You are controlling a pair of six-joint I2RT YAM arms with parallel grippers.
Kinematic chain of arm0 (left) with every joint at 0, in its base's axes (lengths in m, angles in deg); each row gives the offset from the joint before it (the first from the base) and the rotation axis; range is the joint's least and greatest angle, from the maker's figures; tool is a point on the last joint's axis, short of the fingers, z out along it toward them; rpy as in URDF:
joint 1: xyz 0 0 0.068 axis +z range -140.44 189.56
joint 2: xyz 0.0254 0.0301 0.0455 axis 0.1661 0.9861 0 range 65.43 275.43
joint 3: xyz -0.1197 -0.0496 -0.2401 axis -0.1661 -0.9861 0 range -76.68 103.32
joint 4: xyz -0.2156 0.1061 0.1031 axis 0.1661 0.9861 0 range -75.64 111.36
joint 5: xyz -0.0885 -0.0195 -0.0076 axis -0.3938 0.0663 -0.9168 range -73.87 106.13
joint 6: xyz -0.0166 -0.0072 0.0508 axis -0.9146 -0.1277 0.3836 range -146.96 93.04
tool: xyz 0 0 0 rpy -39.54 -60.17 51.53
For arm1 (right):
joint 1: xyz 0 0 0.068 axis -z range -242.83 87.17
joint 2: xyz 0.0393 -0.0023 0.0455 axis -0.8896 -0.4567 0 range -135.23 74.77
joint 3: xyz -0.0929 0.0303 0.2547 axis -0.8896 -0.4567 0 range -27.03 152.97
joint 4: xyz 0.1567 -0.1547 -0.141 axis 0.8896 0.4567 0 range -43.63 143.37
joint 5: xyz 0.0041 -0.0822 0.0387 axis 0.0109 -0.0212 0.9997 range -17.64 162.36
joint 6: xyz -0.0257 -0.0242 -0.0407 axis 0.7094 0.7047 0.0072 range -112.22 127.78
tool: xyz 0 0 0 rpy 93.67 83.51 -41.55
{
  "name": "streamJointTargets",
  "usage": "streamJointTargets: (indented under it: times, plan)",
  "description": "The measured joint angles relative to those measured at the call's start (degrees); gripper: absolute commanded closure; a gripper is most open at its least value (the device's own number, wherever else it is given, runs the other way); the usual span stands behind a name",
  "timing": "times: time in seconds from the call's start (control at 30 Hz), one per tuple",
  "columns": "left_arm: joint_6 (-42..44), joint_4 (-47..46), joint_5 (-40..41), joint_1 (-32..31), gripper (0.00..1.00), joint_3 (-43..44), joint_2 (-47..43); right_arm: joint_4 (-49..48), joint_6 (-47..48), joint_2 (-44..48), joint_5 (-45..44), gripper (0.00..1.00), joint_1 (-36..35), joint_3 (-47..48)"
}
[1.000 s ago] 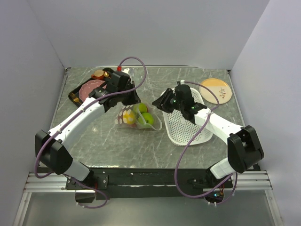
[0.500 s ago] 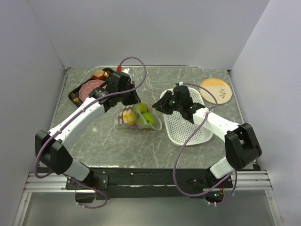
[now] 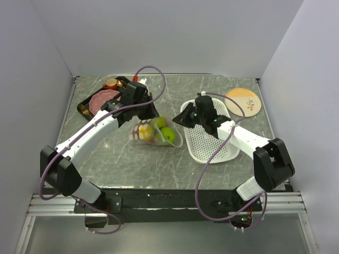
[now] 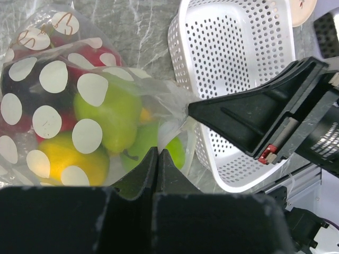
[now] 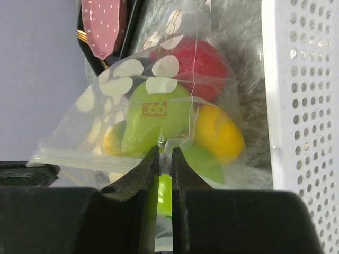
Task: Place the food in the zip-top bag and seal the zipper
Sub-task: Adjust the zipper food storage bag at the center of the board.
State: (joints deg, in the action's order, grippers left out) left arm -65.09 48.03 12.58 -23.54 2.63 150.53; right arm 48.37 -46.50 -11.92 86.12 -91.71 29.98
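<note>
The zip-top bag (image 3: 153,132), soft slippery film bulging with light food (image 4: 106,114), lies just beside the basket (image 3: 209,143). The right hand (image 5: 165,159) pinches its mouth edge; the left hand (image 4: 157,159) is pressed together, seemingly on film. Best held by the stiffer zipper (image 5: 90,155).

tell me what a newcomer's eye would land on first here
The polka-dotted clear zip-top bag in the middle of the table, stuffed with bright green, yellow and red toy fruits, catches the eye first. The left gripper and right gripper both pinch its film, one from each side. A white perforated basket lies just right of it, and a black tray with a pink dotted plate sits far left.
</note>
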Motion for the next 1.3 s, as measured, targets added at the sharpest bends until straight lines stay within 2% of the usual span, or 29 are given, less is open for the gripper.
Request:
streamJointTargets:
  times: [0.3, 0.47, 0.5, 0.57, 0.67, 0.7, 0.77, 0.8, 0.87, 1.0, 1.13, 1.3]
  plan:
    - [0.0, -0.3, -0.4, 0.0, 0.99, -1.4, 0.0, 3.8, 5.7, 0.0, -2.6, 0.98, 0.0, 3.0]
    - [0.3, -0.4, -1.6, 0.0, 0.89, -2.3, 0.0, 6.5, 8.9, 0.1, -5.1, 0.98, 0.0, 5.2]
    - [0.6, -0.4, -2.0, 0.0, 0.81, -2.4, 0.0, 6.7, 9.4, 0.1, -5.4, 0.98, 0.0, 5.4]
    - [1.4, -0.5, -3.3, 0.0, 0.75, -2.6, 0.0, 7.3, 10.6, 0.1, -5.7, 0.98, 0.0, 5.8]
    - [2.8, -1.5, -6.3, 0.0, 0.45, -5.4, -0.6, 8.3, 12.2, 0.1, -5.7, 0.97, 0.0, 6.3]
    - [3.3, -1.7, -6.8, -0.1, 0.31, -6.4, -1.0, 8.6, 12.5, 0.1, -5.8, 0.97, 0.0, 6.5]
    - [3.7, -2.9, -8.1, -0.3, 0.25, -10.4, -3.2, 9.5, 13.6, 0.1, -6.1, 0.97, 0.0, 7.2]
    - [4.1, -2.9, -8.7, -0.4, 0.19, -11.8, -4.3, 10.0, 14.0, 0.1, -6.3, 0.97, 0.0, 7.7]
    - [4.9, -2.2, -9.1, -0.5, 0.17, -13.7, -6.8, 10.5, 15.0, 0.1, -6.5, 0.97, 0.0, 8.8]
    - [6.6, -2.1, -8.5, -0.6, 0.02, -13.9, -10.7, 11.5, 16.5, 0.1, -6.8, 0.97, 0.0, 10.9]
    - [7.6, -3.3, -6.6, -0.5, 0.05, -13.8, -15.2, 12.9, 18.3, 0.1, -6.9, 0.96, 0.0, 13.5]
    - [9.0, -1.6, -1.3, 1.4, 0.02, -9.1, -13.4, 14.2, 20.6, 0.1, -5.1, 0.96, 0.0, 16.5]
